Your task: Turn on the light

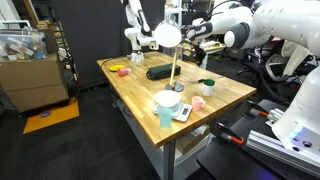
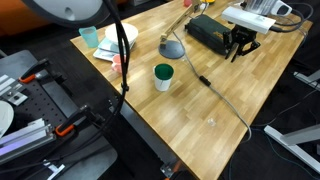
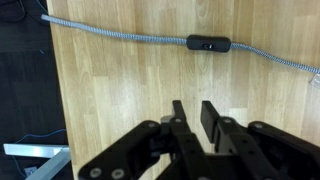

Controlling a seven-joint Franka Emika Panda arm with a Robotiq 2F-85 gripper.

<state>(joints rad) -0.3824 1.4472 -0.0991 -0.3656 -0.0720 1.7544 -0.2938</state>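
Both exterior views show the light [image 1: 167,35]; the wrist view shows the tool [image 3: 194,106] slightly apart.

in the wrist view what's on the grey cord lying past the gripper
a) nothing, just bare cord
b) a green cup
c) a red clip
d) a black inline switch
d: in the wrist view a black inline switch sits partway along the grey cord, which runs across the wooden table beyond the gripper.
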